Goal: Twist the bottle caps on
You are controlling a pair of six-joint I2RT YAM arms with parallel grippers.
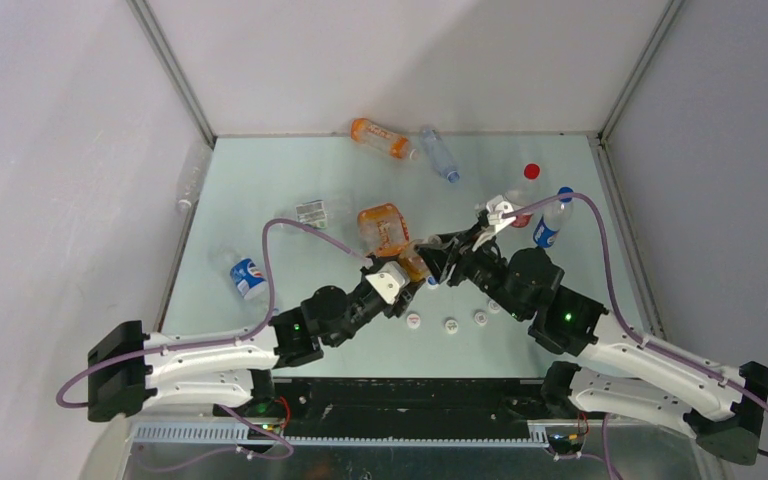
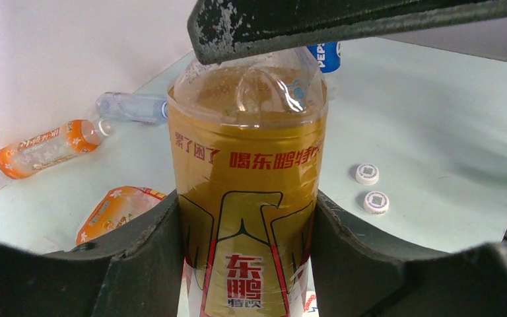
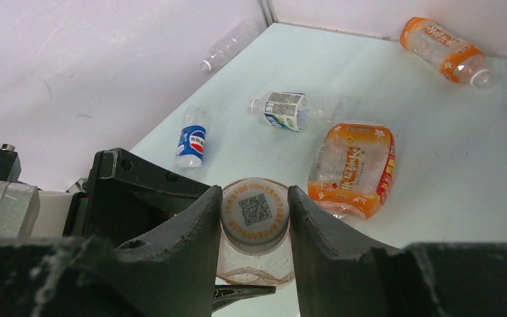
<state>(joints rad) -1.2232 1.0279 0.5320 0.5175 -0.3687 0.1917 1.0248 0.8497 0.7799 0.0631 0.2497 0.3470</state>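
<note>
My left gripper (image 2: 247, 264) is shut on the amber tea bottle (image 2: 247, 165) with a gold and red label, its fingers (image 2: 152, 251) clamping both sides of the body. My right gripper (image 3: 255, 218) is shut on a white cap with a QR code (image 3: 255, 211), which sits on that bottle's neck (image 3: 254, 261). In the top view both grippers meet at the table's middle (image 1: 428, 265). Four loose white caps (image 1: 450, 326) lie in front of them, two also in the left wrist view (image 2: 367, 174). A red-capped bottle (image 1: 531, 171) lies at the back right.
A crushed orange bottle (image 1: 382, 225) lies just behind the grippers. An orange bottle (image 1: 380, 137) and a clear bottle (image 1: 438, 153) lie at the back. Pepsi bottles are at the right (image 1: 550, 225) and left (image 1: 248, 278). A clear labelled bottle (image 1: 312, 212) lies left of centre.
</note>
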